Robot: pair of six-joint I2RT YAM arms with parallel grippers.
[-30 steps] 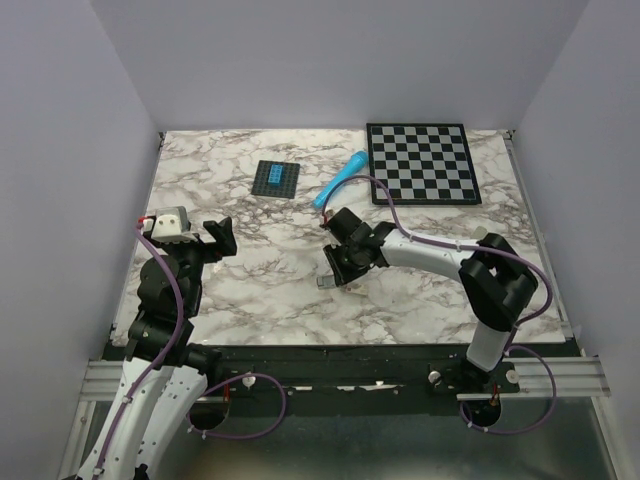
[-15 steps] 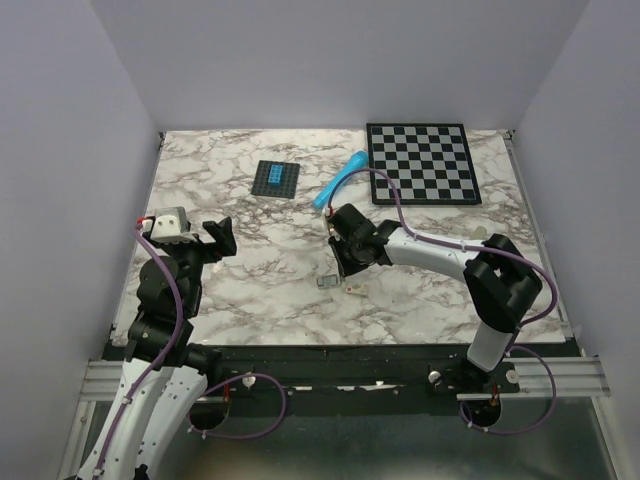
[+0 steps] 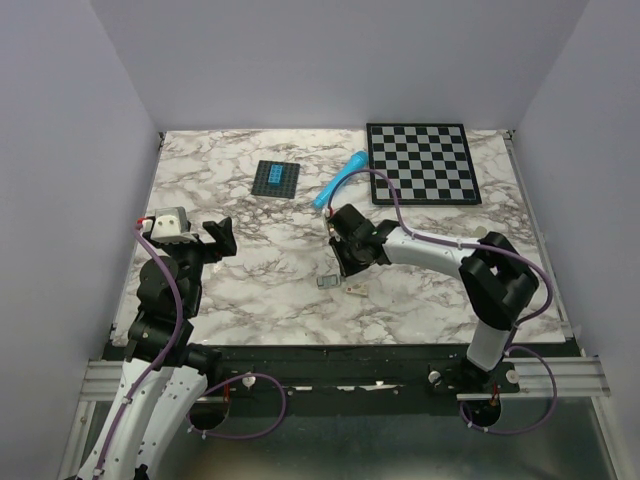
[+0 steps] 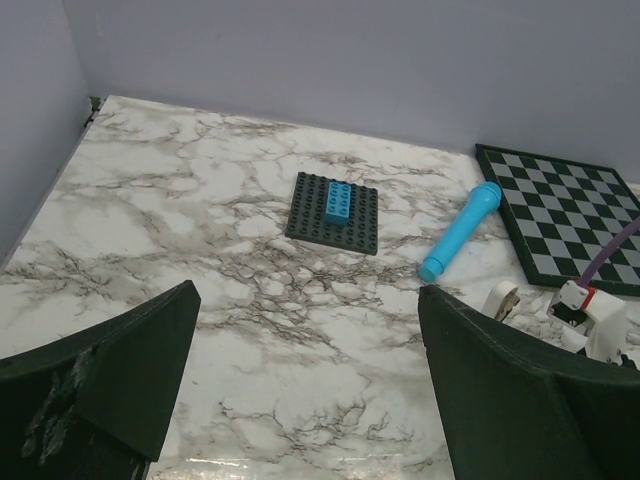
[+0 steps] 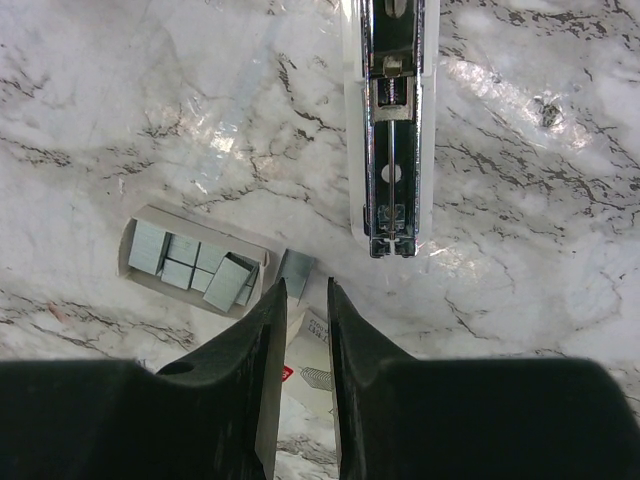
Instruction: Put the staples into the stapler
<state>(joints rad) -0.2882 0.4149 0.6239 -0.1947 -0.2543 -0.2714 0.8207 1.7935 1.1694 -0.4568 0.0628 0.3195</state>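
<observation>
The stapler [image 5: 390, 130] lies open on the marble, a cream-white bar with its shiny metal rail facing up. One loose block of staples [image 5: 297, 270] rests beside a small tray [image 5: 135, 275] that holds several more blocks. My right gripper [image 5: 306, 283] hovers just short of that loose block. Its jaws stand a narrow gap apart and printed white card shows through the gap. The block touches the left fingertip only. From above, the right gripper [image 3: 343, 272] is near the tray [image 3: 327, 283]. My left gripper [image 4: 310, 400] is wide open and holds nothing.
A bright blue cylinder [image 3: 340, 178] lies behind the right arm, next to a chessboard [image 3: 420, 162] at the back right. A dark studded plate with a blue brick [image 3: 276, 178] sits at the back centre. A small white printed box [image 3: 357, 291] lies beside the tray.
The right gripper's jaws have narrowed and the arm has shifted slightly, uncovering the small white box by the tray. The left arm has not moved.
</observation>
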